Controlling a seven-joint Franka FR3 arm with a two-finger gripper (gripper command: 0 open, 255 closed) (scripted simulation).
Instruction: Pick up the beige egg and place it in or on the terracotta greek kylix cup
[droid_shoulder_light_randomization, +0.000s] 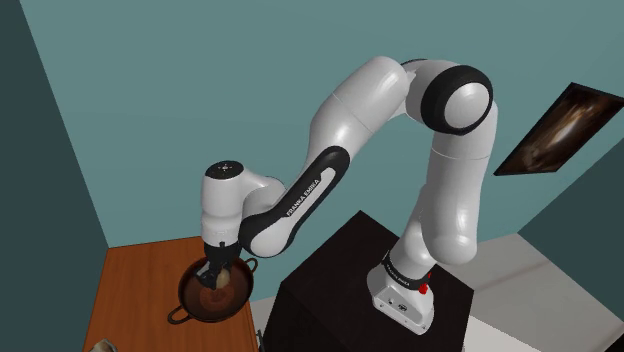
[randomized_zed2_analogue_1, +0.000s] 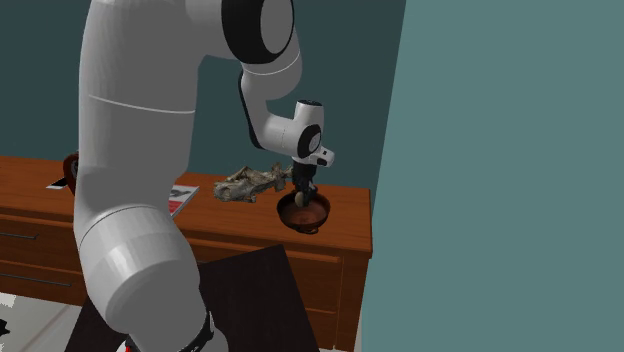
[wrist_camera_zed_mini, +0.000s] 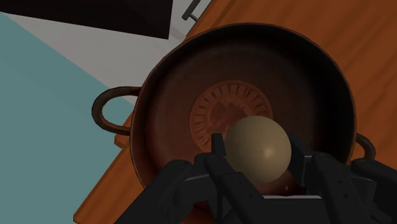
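The white Franka arm (droid_shoulder_light_randomization: 450, 210) reaches down over a brown wooden dresser (randomized_zed2_analogue_1: 345, 218). The dark brown kylix cup (wrist_camera_zed_mini: 167, 95) stands at the edge of the dresser's top, near its corner by the teal wall, and one of its loop handles (wrist_camera_zed_mini: 108, 111) reaches out over this edge. The black gripper (wrist_camera_zed_mini: 257, 153) points down into the bowl. Its jaws are closed on the beige egg (wrist_camera_zed_mini: 254, 141), one finger on each side. The egg is inside the cup's rim, over the round pattern in the middle.
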